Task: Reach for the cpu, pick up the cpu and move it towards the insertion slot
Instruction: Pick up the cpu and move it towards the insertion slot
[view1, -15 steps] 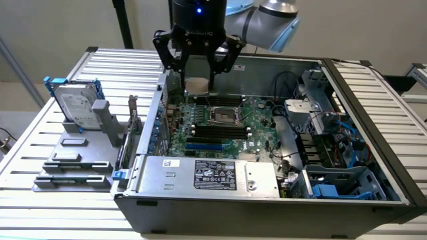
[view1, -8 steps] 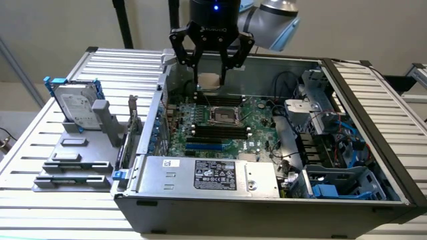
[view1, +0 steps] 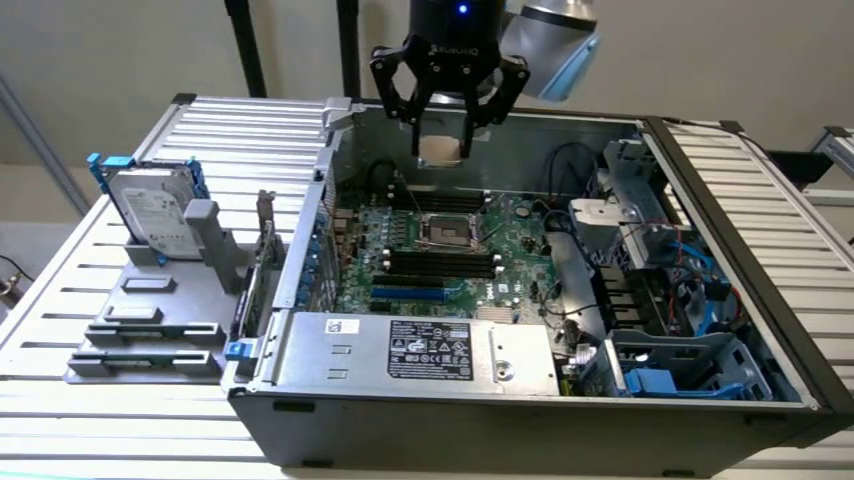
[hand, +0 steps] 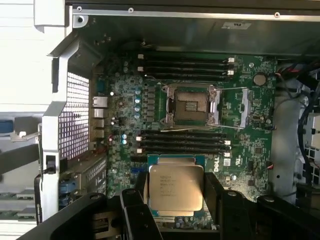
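Hovering above the open computer case (view1: 747, 330), the gripper (view1: 446, 140) had its jaws clamped on the cpu (hand: 176, 187), silver face up. The chip hung clear above the motherboard (view1: 521, 240), short of the insertion slot (hand: 190, 105), which lay uncovered.

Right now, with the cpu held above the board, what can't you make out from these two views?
- Exterior view: the cpu is partly covered by the gripper fingers; its face can't be read.
- Wrist view: the cpu's side edges are partly cut by the black fingers; its printing is too small to read.
- Insertion slot: contact detail too small to make out; exterior view no better.
- Height of the cpu above the slot: cannot tell.
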